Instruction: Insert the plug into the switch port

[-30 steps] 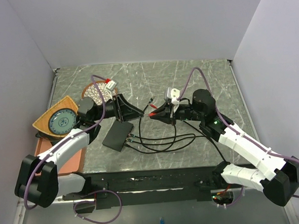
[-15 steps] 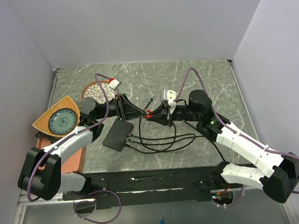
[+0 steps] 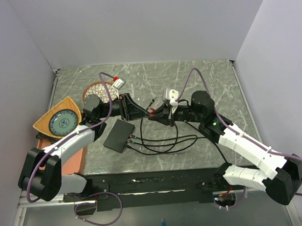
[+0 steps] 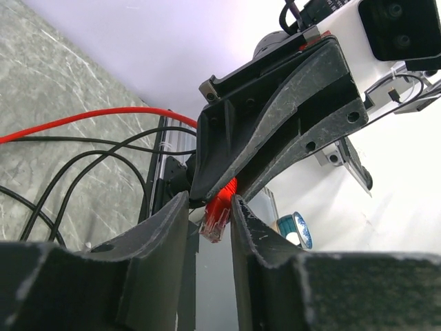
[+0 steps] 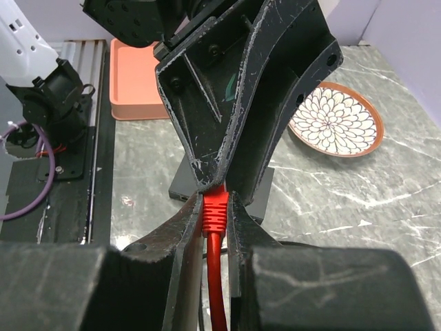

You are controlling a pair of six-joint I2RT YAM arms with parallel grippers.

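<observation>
The switch (image 3: 119, 135) is lying flat on the marbled surface (image 3: 200, 79), left of centre, with black cables (image 3: 163, 143) looping away from its right edge. Just beyond it, the two arms are meeting tip to tip above the surface. The right gripper (image 3: 154, 116) is pinching the red plug (image 5: 215, 212) in narrow jaws. The left gripper (image 3: 142, 113) is closing around the plug's front end from the opposite side, its jaws also narrow. The plug is sitting apart from the switch. Farther back on the left, a patterned dish (image 3: 94, 89) is resting.
</observation>
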